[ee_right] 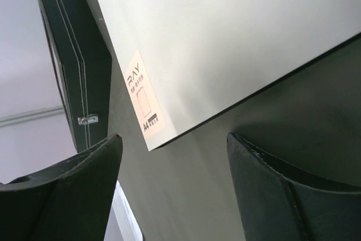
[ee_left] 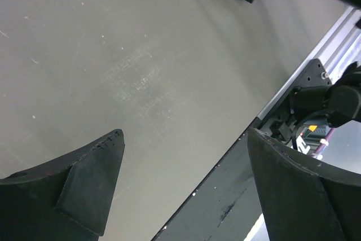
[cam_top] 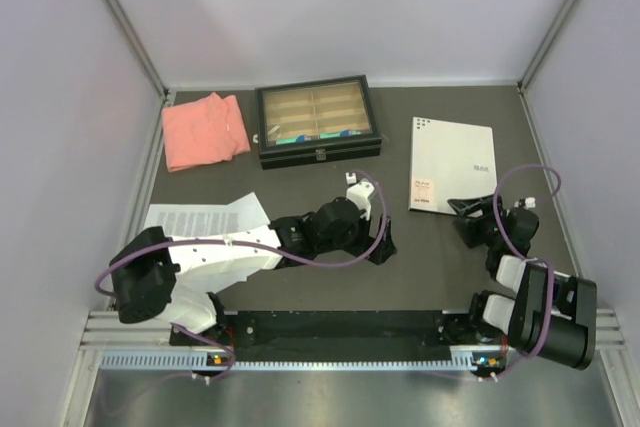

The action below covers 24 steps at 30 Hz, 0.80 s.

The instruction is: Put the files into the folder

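Left gripper [ee_left: 186, 187] spread, empty, over scuffed matte grey table [ee_left: 141, 83]. Right gripper [ee_right: 175, 190] spread, empty, facing flat smooth white folder [ee_right: 225, 38] corner.

Left claw [ee_left: 185, 134] agape; right claw [ee_right: 174, 136] agape

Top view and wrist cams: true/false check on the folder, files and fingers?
1. The folder lies closed, white cover up. True.
2. The files are inside the folder. False: the sheets lie on the table at the left, by the left arm.
3. The right fingers are clamped on the folder. False: they stand apart by its labelled corner, with nothing between them.
4. The left fingers are open over bare table. True.
5. The pink cloth covers the tray. False: it lies beside the tray, on its left.
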Available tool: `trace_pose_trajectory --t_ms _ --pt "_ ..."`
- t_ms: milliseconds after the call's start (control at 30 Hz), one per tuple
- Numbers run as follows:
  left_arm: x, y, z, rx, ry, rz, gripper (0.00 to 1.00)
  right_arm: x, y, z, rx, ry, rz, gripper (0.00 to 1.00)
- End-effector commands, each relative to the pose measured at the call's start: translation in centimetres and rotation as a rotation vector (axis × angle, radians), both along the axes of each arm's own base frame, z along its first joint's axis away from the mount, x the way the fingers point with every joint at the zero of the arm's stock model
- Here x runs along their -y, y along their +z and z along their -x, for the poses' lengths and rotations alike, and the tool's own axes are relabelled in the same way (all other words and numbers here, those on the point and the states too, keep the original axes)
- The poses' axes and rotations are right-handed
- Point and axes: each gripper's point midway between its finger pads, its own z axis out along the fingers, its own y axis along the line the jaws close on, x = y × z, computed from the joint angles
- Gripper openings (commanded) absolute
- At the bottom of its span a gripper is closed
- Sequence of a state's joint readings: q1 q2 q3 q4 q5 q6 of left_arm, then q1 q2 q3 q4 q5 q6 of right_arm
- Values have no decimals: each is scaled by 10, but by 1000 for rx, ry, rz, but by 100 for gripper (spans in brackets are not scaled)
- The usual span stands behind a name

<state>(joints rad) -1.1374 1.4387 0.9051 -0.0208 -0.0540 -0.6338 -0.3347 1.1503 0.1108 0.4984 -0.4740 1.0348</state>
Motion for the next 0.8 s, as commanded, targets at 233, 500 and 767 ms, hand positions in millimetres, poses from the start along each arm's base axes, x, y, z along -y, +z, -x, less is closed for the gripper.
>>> trace_pose_trajectory --t_ms 233,500,767 --pt "3 30 -4 48 32 81 94 12 -11 -11 32 -69 -17 63" --pt "10 27 -3 41 6 67 94 18 -10 -23 40 -82 -16 52" --pt "0 25 -3 45 23 34 94 31 7 -40 56 -107 31 51"
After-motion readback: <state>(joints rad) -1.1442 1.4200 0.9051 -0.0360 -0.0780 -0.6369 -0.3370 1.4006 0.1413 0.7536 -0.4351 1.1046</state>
